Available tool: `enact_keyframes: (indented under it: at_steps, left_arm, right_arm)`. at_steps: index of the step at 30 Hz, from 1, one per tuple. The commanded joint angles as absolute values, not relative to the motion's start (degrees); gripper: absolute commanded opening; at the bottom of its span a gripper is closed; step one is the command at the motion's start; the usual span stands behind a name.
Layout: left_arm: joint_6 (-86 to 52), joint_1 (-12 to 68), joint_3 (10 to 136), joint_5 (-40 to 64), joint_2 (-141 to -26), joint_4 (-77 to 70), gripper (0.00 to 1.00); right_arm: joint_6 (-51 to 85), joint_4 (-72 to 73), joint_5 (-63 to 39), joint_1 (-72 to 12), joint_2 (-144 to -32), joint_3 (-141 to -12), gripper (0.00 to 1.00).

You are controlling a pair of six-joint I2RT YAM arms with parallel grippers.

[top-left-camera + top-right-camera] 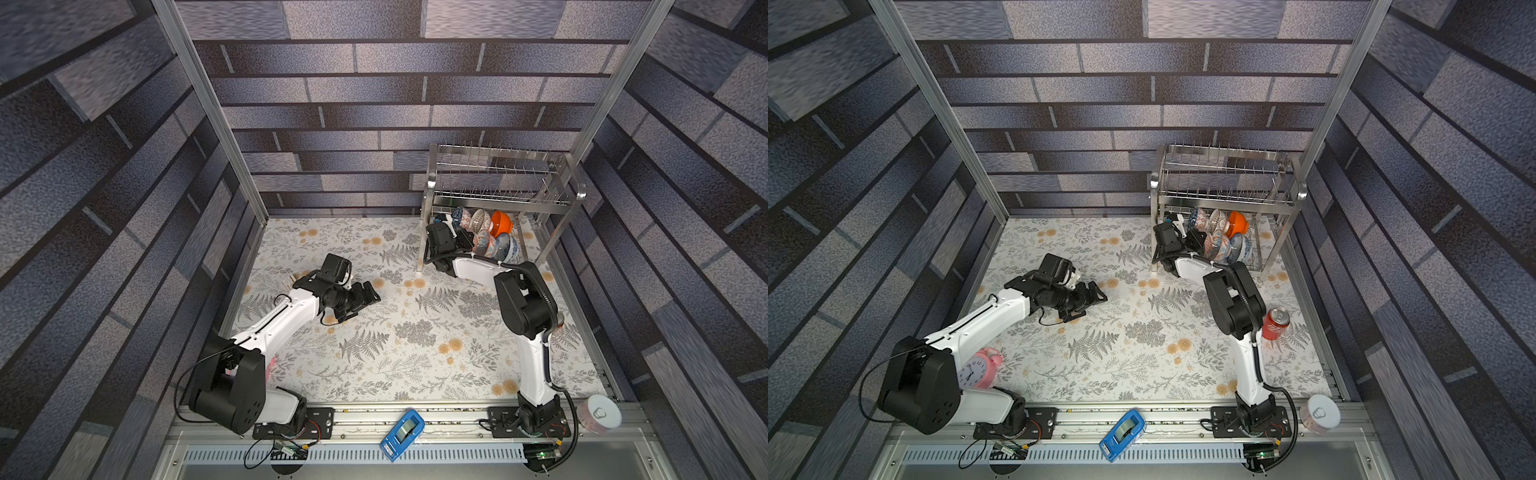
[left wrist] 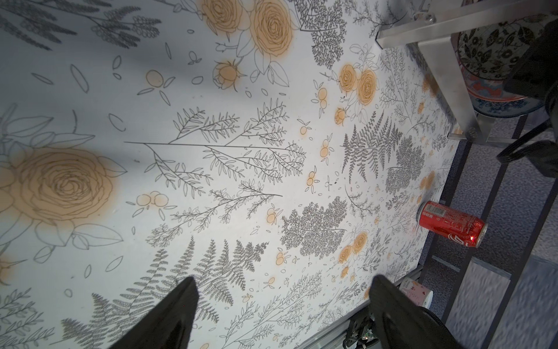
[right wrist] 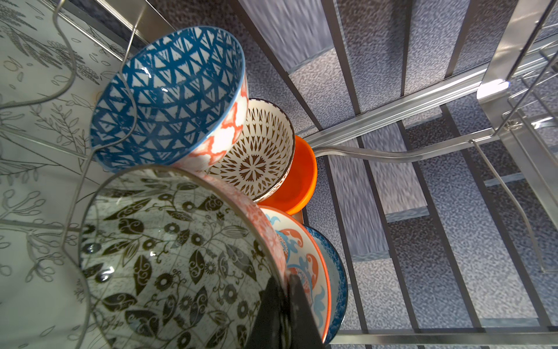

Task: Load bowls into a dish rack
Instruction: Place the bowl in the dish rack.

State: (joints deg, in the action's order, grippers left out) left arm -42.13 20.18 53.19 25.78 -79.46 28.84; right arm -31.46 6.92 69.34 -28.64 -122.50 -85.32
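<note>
At the far right corner of the table [image 1: 415,332], the dish rack [image 1: 498,201] stands with its long axis running along the back wall. All six bowls sit in its lower tier, tipped on edge in two rows that follow that axis. Their open mouths face the robot's left, toward the right wrist.

The right wrist view shows the far row: blue triangle bowl [image 3: 169,96], white lattice bowl [image 3: 256,151], then orange bowl [image 3: 297,181]. The near row holds the black-and-white floral bowl [image 3: 169,256], red-and-blue medallion bowl [image 3: 302,256] and blue-white floral bowl [image 3: 338,278].

Only this view shows the grip: the right gripper [image 3: 285,284] is clenched on the rim of the black-and-white floral bowl, one finger inside and one outside. In both top views the hand itself hides that contact.

The left gripper [image 2: 283,279] hangs over bare cloth near mid-table, its jaws spread wide with nothing between them.

A soda can [image 1: 1276,323] shows clearly in a top view and the left wrist view. A pink alarm clock [image 1: 978,370] shows beside the left arm's base in that same top view.
</note>
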Motion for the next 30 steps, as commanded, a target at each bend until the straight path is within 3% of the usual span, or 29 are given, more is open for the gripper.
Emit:
enact_keyframes:
  at_steps: [1,30]
  left_arm:
    - [-40.9,19.9,52.3,26.9,-78.0,28.6,0.92]
    - [-40.9,19.6,51.6,27.0,-77.0,28.5,0.91]
  right_arm:
    - [-32.5,3.2,68.7,-30.6,-125.2,-84.2,0.00]
    - [-32.1,1.9,69.1,-31.1,-125.9,-85.5,0.13]
